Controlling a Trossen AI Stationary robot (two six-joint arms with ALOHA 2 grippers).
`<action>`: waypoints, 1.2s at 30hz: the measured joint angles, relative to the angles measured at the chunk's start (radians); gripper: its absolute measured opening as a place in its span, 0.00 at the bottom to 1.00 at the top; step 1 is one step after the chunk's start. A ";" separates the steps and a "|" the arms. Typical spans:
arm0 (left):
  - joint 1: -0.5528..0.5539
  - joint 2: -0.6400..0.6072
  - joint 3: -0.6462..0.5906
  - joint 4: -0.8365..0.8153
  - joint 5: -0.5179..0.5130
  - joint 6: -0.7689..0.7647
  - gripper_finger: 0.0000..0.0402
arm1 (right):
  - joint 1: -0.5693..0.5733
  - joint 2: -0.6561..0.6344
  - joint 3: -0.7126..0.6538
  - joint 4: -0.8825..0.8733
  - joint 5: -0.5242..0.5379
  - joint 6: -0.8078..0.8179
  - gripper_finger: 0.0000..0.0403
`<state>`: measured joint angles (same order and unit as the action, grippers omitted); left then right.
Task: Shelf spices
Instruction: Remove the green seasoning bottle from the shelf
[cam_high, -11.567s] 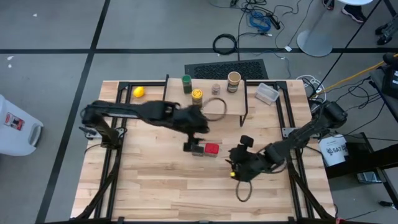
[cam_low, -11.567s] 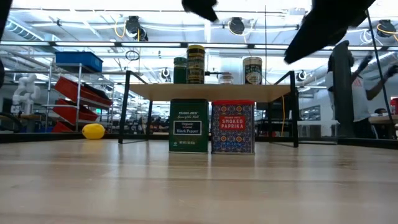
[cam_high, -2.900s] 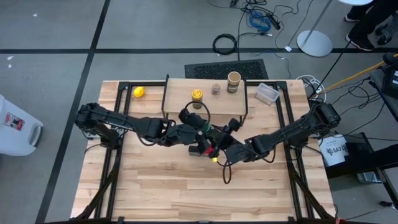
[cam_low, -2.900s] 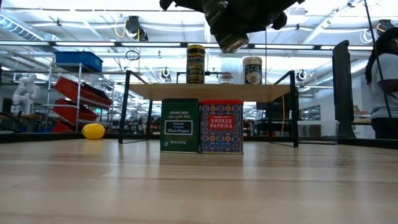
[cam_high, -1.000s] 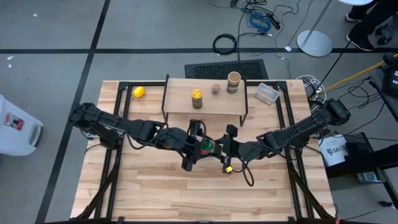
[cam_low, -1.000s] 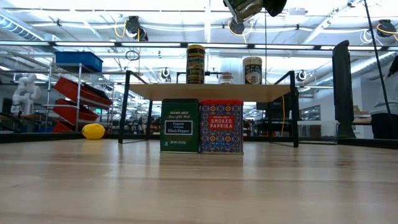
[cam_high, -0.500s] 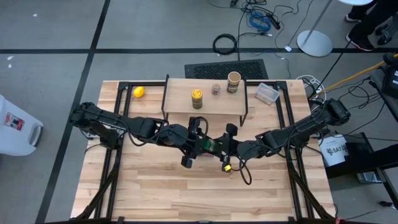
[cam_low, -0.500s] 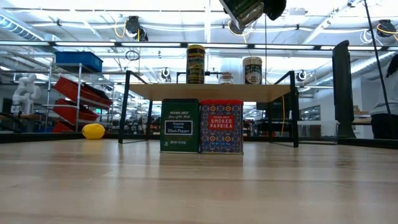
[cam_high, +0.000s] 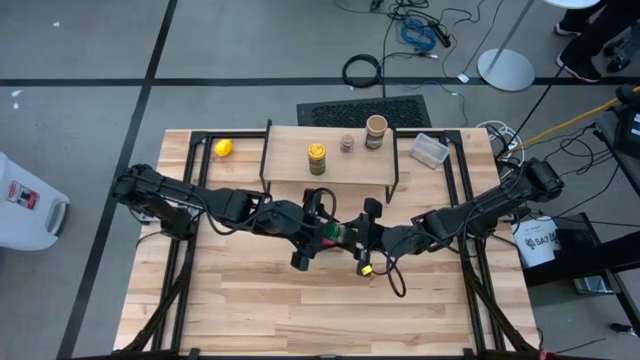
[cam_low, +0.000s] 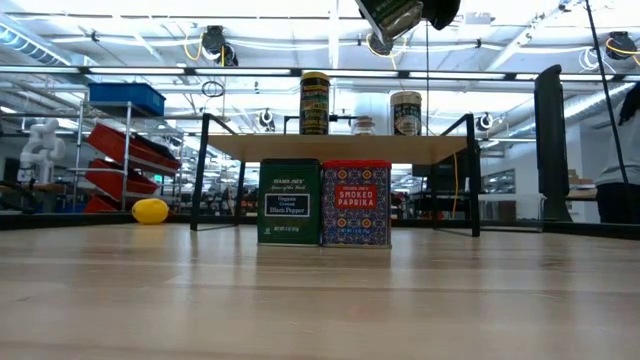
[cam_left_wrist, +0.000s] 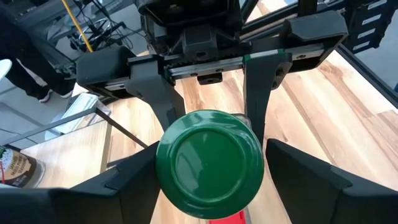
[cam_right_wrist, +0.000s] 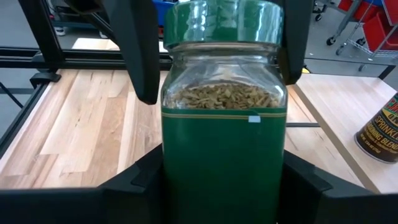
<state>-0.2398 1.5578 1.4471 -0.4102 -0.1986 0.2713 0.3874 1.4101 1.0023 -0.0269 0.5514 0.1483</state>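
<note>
Green-lidded jar (cam_high: 337, 235) held mid-air above desk (cam_high: 250, 300), near of shelf (cam_high: 290, 165). Only right pincer (cam_high: 356, 236) clamped on it.

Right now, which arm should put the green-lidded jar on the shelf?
Probably right. Only the right end effector clamps the green-lidded jar above the table; it holds its body, and the shelf has room.

bare shelf (cam_high: 290, 160) plank left of yellow-lidded jar (cam_high: 316, 153)
</note>
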 joint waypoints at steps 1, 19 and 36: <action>0.000 0.000 0.000 0.000 0.000 0.000 0.69 | 0.000 0.000 0.000 0.000 -0.001 0.000 0.49; 0.001 0.000 0.000 -0.033 0.008 -0.004 0.53 | 0.000 -0.004 0.000 -0.005 -0.009 0.038 0.55; 0.016 0.019 -0.002 -0.062 0.015 -0.083 0.54 | -0.038 0.008 0.084 -0.157 -0.108 0.163 0.70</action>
<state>-0.2237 1.5767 1.4456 -0.4726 -0.1831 0.1884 0.3497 1.4184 1.0859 -0.1841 0.4430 0.3109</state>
